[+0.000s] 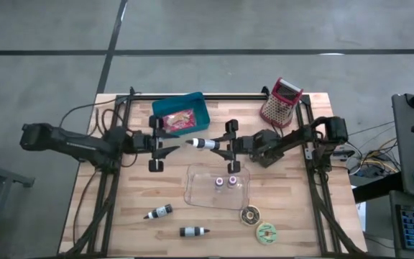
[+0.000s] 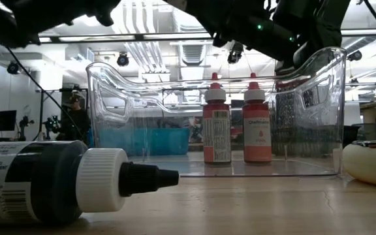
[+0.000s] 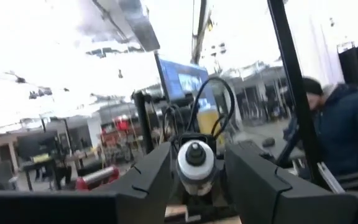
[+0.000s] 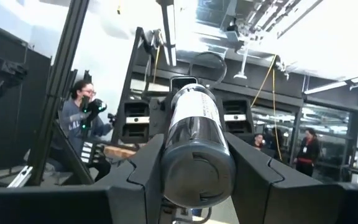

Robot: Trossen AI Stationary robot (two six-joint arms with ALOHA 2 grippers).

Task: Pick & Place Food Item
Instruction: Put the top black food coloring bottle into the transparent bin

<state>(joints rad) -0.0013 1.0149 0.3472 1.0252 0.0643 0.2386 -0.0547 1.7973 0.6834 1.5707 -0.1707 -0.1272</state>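
I see the dark bottle [image 1: 203,144] with its white cap held up above the surface [image 1: 293,216], between the two arms, lying roughly level with its nozzle toward the left arm. My right gripper [image 1: 230,147] is closed on the bottle's body; in the right wrist view the bottle's flat base [image 4: 197,167] fills the gap between the fingers [image 4: 135,180]. My left gripper [image 1: 158,144] sits just off the nozzle end, jaws partly apart, and in the left wrist view the white cap [image 3: 195,163] stands between its fingers [image 3: 148,180]; I cannot tell from here whether they actually touch it.

Below and in front of the bottle lies a clear plastic tray [image 1: 192,188] with two small red-capped bottles [image 1: 226,182] standing upright inside it. Behind the grippers is a teal bin [image 1: 180,115] holding some packets, and toward the right rear corner a red box grater [image 1: 281,103]. Nearer the front edge, two more dark bottles [image 1: 158,212] lie on their sides, well apart from the tray, and two round toy donuts [image 1: 250,214] sit to the tray's front right. In the low view one dark bottle [image 2: 57,186] lies close to the camera.
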